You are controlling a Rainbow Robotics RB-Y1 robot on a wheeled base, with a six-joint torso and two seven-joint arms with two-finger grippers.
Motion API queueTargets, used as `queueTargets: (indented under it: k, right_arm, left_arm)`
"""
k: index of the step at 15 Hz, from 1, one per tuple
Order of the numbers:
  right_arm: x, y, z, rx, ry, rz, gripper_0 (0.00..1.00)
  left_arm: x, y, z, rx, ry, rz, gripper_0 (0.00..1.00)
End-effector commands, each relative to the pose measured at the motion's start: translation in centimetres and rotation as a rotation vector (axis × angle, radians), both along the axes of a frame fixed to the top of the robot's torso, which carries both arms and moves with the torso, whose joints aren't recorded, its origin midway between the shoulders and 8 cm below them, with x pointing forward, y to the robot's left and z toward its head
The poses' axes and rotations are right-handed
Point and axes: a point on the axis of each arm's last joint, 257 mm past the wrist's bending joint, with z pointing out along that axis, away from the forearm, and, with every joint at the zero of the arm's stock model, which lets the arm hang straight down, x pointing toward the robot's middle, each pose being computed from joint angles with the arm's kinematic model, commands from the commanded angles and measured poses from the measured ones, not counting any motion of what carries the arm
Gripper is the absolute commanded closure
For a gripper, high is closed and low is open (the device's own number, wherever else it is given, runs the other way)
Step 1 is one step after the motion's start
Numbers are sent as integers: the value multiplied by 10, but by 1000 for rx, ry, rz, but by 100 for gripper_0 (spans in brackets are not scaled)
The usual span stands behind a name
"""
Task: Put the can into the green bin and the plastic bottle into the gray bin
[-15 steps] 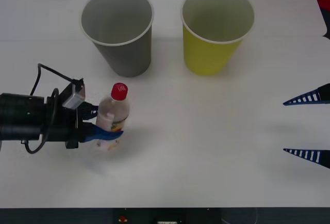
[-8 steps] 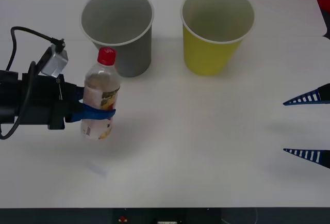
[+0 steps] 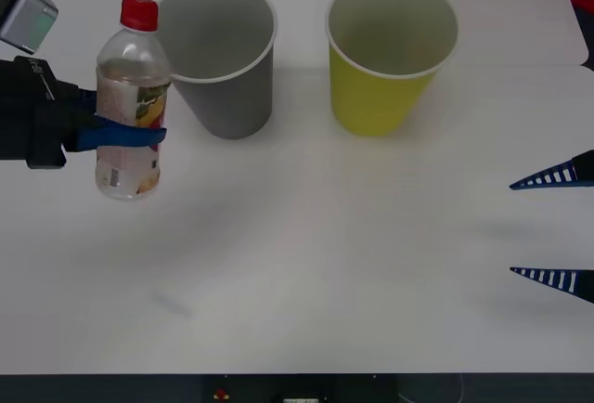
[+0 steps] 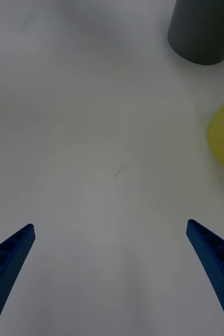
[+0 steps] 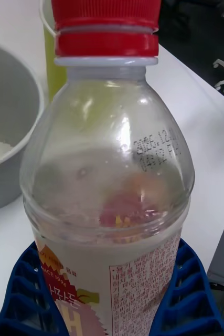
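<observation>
Front view, catalogued by size, largest first:
White flat tabletop (image 3: 306, 273): bears both cups.
Large gray tapered paper cup, the gray bin (image 3: 223, 69): upright, mouth open, far left of centre.
Large yellow-green tapered paper cup, the green bin (image 3: 385, 59): upright, beside the gray bin on its right, apart from it.
Left gripper (image 3: 125, 134), blue ribbed fingers: clamped round the label band at mid-body of the bottle, holding it clear of the tabletop, just left of the gray bin, about level with its rim.
Right gripper (image 3: 554, 228): spread wide, holding nothing, parked at the right edge, well apart from both cups.
Small clear plastic bottle with red screw cap and pale label (image 3: 132, 101): upright in the left gripper, cap uppermost, seemingly empty.
Handling, judged: light, thin-walled, likely to dent under hard squeeze; smooth plastic, somewhat slippery; not fragile. Mid-body hold on the label judged sound.
Left wrist view: fingers (image 5: 28, 294) cupping both sides of the bottle's lower body; gray bin close behind
</observation>
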Motion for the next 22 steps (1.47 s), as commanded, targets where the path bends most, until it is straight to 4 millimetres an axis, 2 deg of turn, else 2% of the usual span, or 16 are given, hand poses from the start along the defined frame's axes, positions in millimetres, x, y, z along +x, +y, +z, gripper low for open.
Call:
queueTargets:
  k: [1,3,8,12,16,18,21,22]
  right_arm:
    - [0,0,0,0,0,0,0]
    - [0,0,0,0,0,0,0]
    - [0,0,0,0,0,0,0]
    - [0,0,0,0,0,0,0]
    - [0,0,0,0,0,0,0]
    - [0,0,0,0,0,0,0]
    - [0,0,0,0,0,0,0]
    - [0,0,0,0,0,0,0]
  left_arm:
    - [26,15,25,-15,-17,41,100]
    - [47,14,39,-22,-23,48,100]
    - [117,5,68,-14,-8,88,100]
    - [159,-5,69,-8,4,132,100]
    - [199,-24,63,-5,13,175,100]
    - [206,-31,64,-19,19,179,100]
    - [207,-34,63,-25,24,177,100]
    - [207,-34,63,-25,26,176,84]
